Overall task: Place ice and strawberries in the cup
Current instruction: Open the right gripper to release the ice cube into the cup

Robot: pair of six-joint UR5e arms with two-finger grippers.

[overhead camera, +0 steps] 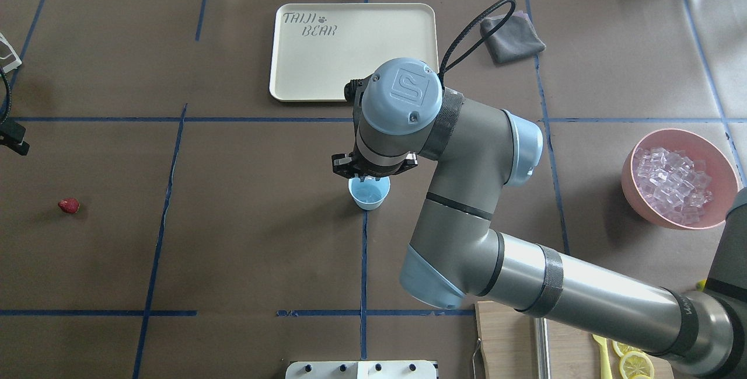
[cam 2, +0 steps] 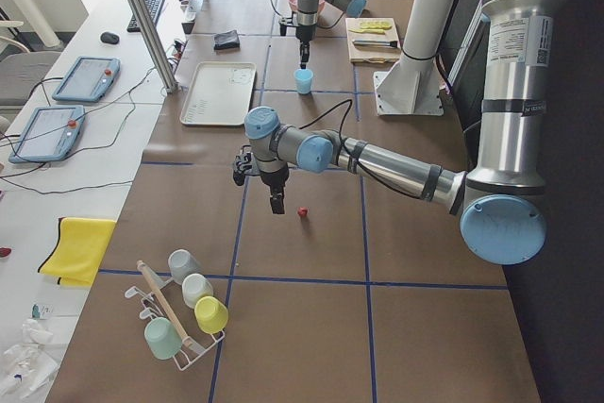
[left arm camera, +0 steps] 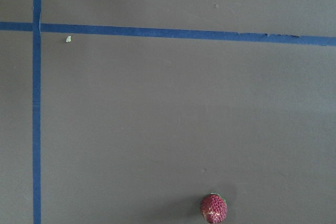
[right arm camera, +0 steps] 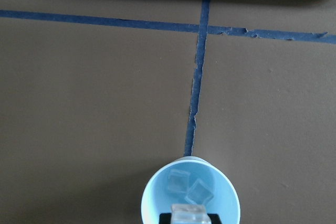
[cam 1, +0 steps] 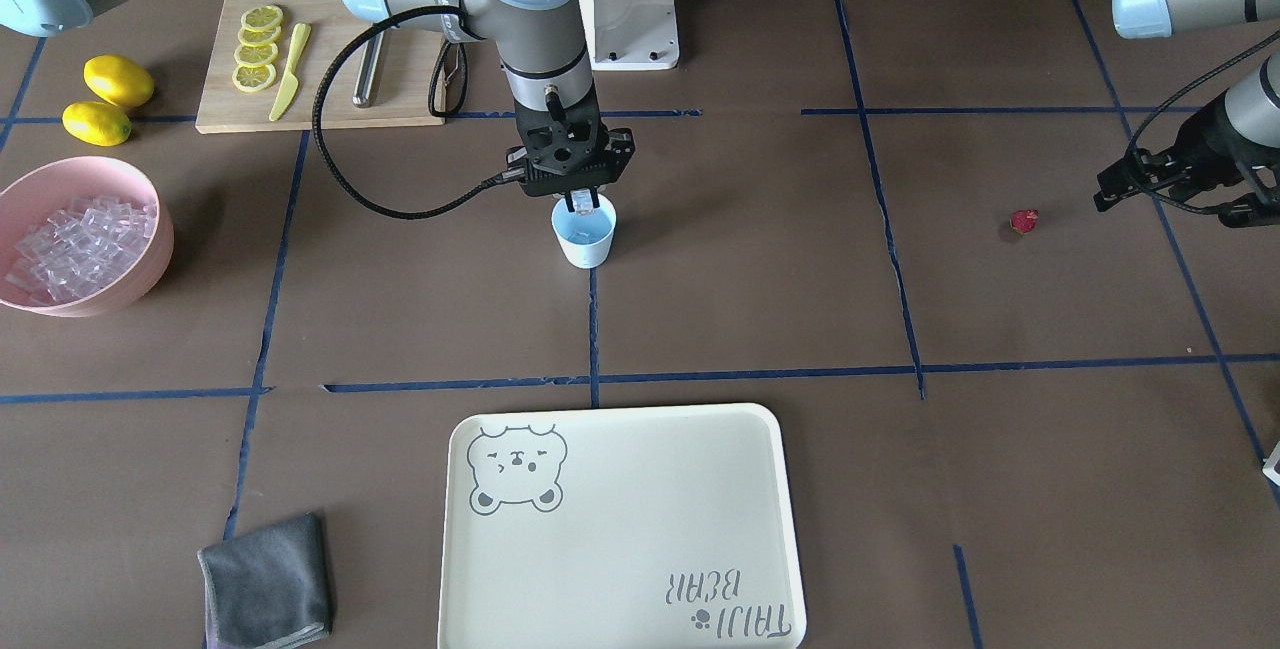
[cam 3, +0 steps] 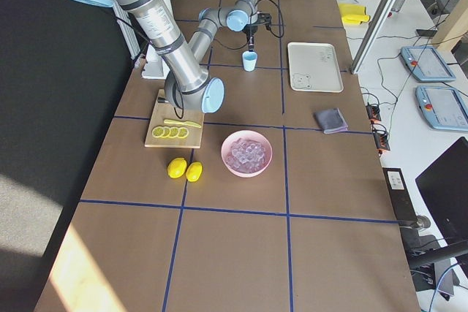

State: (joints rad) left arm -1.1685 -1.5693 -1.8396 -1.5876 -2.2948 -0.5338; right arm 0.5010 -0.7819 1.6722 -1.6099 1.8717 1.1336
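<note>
The fingers of the right gripper [cam 1: 583, 201] pinched one clear cube [right arm camera: 189, 214] of ice just above the mouth of the cup [cam 1: 584, 249], jaws closed on its flat sides. Two more cubes [right arm camera: 178, 182] already lay on the cup's pale blue floor, one tilted against the other. The step in hand looked like the ice drop. The next move would call for parting the fingers while centred over the mouth, since the cube hung toward the rim nearest the wrist camera and could clip the edge and skid off.

Outward from there, read on the overhead view with the cup as dial centre, the strawberry [cam 1: 1023, 221] sat alone on the table at nine o'clock, well apart. The left gripper [cam 2: 276, 207] hung near the berry but not touching it; its fingers were spread wide. The pink bowl [cam 1: 150, 264] with the remaining ice [cam 1: 75, 249] stood at three o'clock, and the tray [overhead camera: 420, 84] lay at twelve.

The cubes were glassy, hard-edged and probably slippery. The cup was a smooth, light, tapering tumbler, likely easy to tip. The berry was a small, dark red, pitted lump, probably soft enough to need a gentle squeeze.
</note>
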